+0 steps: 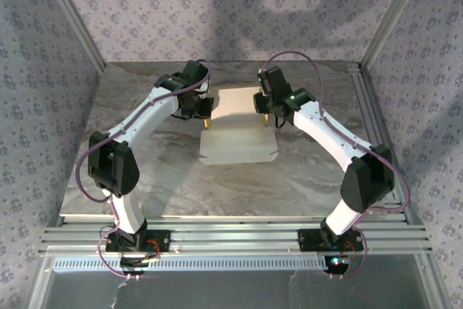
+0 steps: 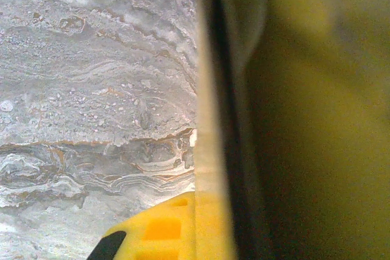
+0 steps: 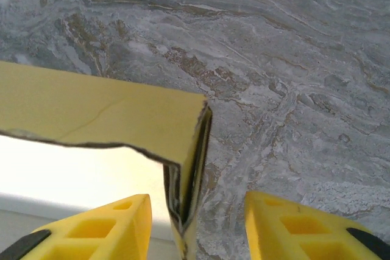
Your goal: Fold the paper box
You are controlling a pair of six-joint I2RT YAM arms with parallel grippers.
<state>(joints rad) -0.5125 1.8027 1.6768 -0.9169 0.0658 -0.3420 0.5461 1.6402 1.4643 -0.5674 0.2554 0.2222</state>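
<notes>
The paper box (image 1: 237, 135) lies white side up in the middle of the marble table (image 1: 311, 175), between both arms. My left gripper (image 1: 205, 119) is at its left edge, shut on a raised side wall. In the left wrist view that wall's edge (image 2: 210, 120) runs up the frame against one yellow finger (image 2: 158, 232), with a blurred yellow face (image 2: 317, 120) to the right. My right gripper (image 1: 269, 117) is at the box's right edge. It stands open (image 3: 195, 232), its fingers (image 3: 103, 229) on either side of the doubled-over yellow side wall (image 3: 192, 168) without pressing it.
Aluminium rails (image 1: 231, 236) cross the near edge by the arm bases, and a frame rail (image 1: 365, 106) runs along the table's right side. Patterned walls close the back and sides. Bare marble (image 3: 292, 89) lies right of the box.
</notes>
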